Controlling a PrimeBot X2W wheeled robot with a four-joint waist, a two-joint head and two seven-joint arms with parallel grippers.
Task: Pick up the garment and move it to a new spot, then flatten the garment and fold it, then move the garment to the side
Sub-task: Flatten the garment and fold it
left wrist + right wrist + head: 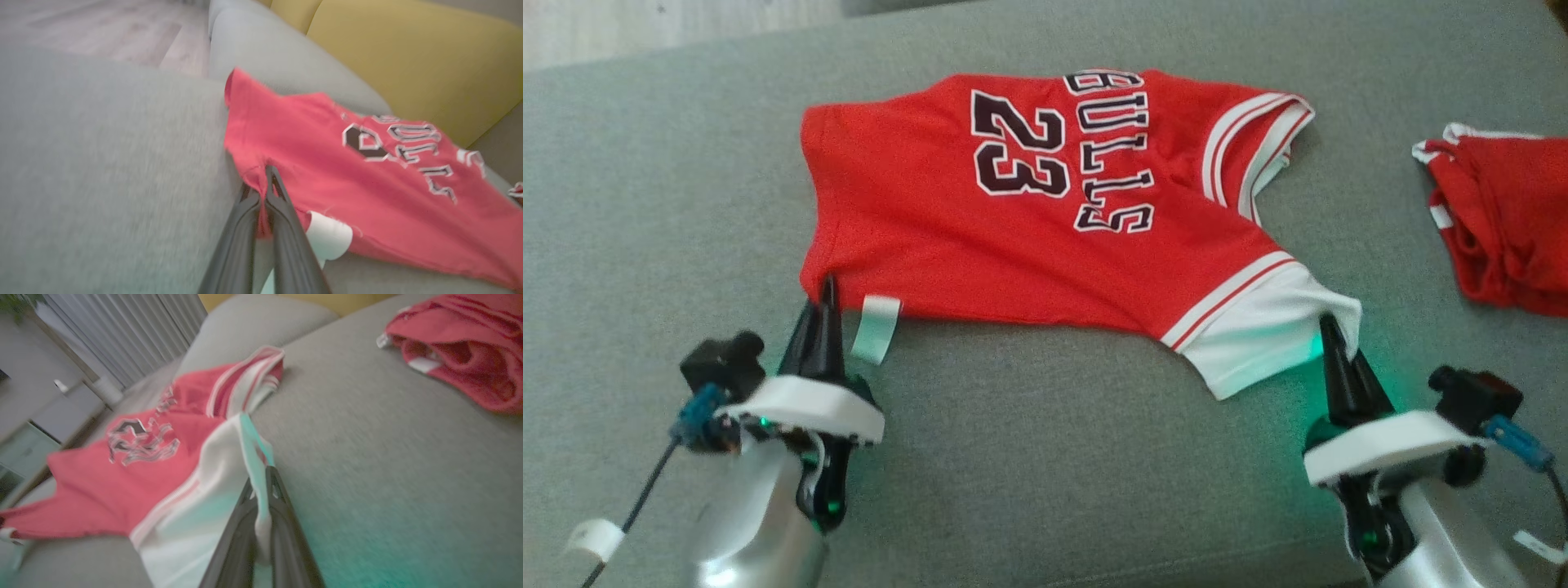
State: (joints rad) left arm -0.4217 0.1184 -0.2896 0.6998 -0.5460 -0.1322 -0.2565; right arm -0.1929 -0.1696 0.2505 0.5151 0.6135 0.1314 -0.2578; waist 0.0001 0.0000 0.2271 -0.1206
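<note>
A red basketball jersey [1029, 204] with "BULLS" and "23" in black lies spread on the grey couch seat [1029, 457]. My left gripper [827, 298] is shut on its near left hem corner, beside a white label [876, 328]. In the left wrist view the red cloth [367, 188] is pinched between the dark fingers [282, 212]. My right gripper [1330, 328] is shut on the white sleeve edge [1282, 335] at the near right. The right wrist view has white cloth [229, 465] bunched between that gripper's fingertips [282, 502].
A second crumpled red garment [1503, 220] lies at the right edge of the seat, also seen as a red heap [461, 347] in the right wrist view. Yellow back cushions [408, 53] rise behind the couch. Bare grey seat lies in front of the jersey.
</note>
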